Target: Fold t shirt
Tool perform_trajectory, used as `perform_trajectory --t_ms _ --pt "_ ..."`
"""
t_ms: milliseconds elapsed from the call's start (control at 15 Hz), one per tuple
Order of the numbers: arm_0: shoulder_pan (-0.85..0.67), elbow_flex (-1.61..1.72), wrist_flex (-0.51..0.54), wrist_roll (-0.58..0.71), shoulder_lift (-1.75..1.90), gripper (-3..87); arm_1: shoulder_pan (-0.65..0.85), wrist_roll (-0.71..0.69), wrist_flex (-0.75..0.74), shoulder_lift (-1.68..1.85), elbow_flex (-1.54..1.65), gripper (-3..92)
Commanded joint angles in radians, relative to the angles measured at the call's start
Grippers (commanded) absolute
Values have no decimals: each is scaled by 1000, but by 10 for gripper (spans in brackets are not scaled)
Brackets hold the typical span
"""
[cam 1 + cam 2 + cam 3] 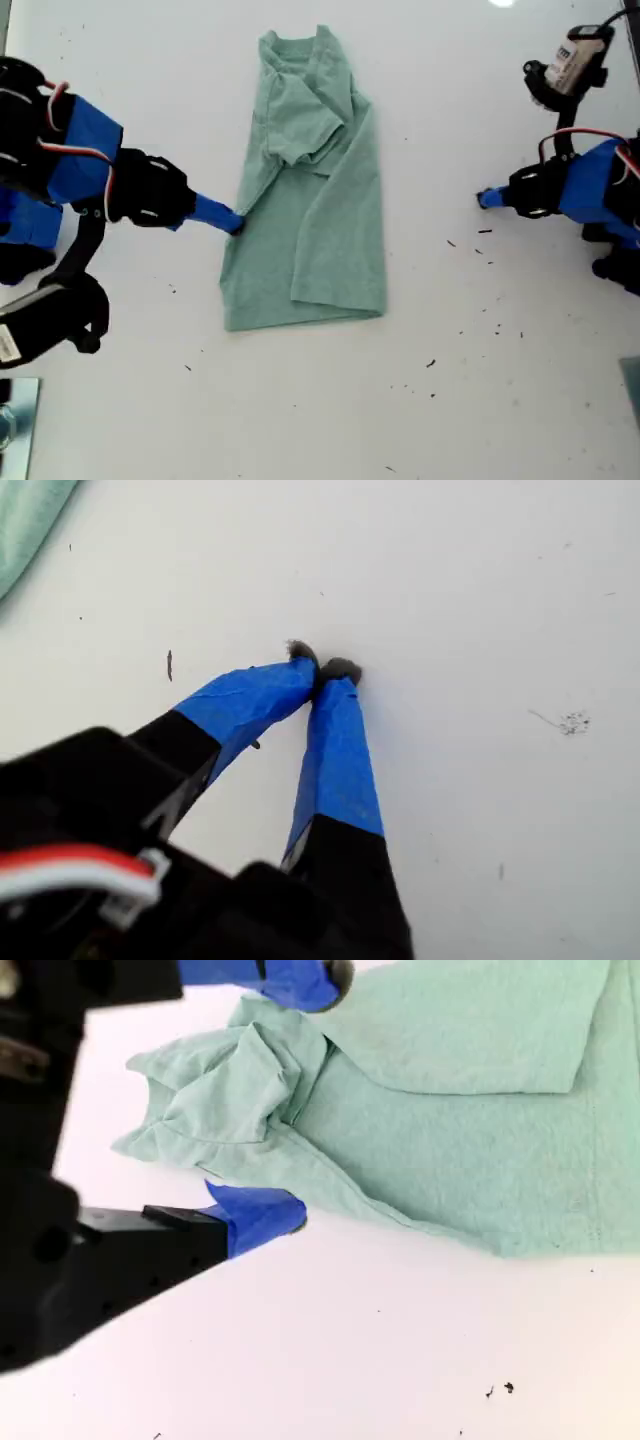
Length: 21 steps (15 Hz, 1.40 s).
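The pale mint-green t shirt [318,215] lies on the white table, folded lengthwise into a narrow strip, collar toward the top of the exterior view. My second gripper [233,221] reaches in from the exterior view's left and is above the shirt's side edge. In the second wrist view this gripper [315,1100] is open, with one blue fingertip [300,982] over the cloth [470,1110], the other [262,1215] over bare table and the bunched edge between them. My first gripper [484,199] rests at the exterior view's right, shut [325,668] on nothing, well away from the shirt [25,520].
Small dark specks [485,250] are scattered over the white table [420,330] toward the exterior view's lower right. A metallic object [15,420] sits at that view's lower left corner. Both arm bases stand at the side edges of the exterior view.
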Motion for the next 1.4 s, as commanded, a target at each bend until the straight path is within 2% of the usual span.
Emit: perform_trajectory --t_ms 0,133,400,467,533,600,667,867,1067,1333 --pt "9 -40 11 6 -14 308 -6 12 2 12 35 25" --pt "21 54 -26 -21 -100 311 -5 12 2 12 35 25" --pt "115 213 -264 -74 -305 251 -11 11 2 15 37 25" --pt "121 252 -330 -74 -341 228 -11 9 2 15 37 25" --pt "129 259 -348 -78 -368 156 -12 9 2 15 37 25" --pt "133 256 -341 -103 -344 -1 -12 8 2 15 37 25" --pt "133 253 -327 -103 -272 -1 -12 8 0 15 37 25" --pt "54 192 -198 -75 -41 -1 -11 8 0 15 37 25" --pt "-18 183 -158 -18 69 -1 -11 8 2 21 38 25" --pt "-9 183 -158 -25 63 -1 -11 9 6 29 40 25"
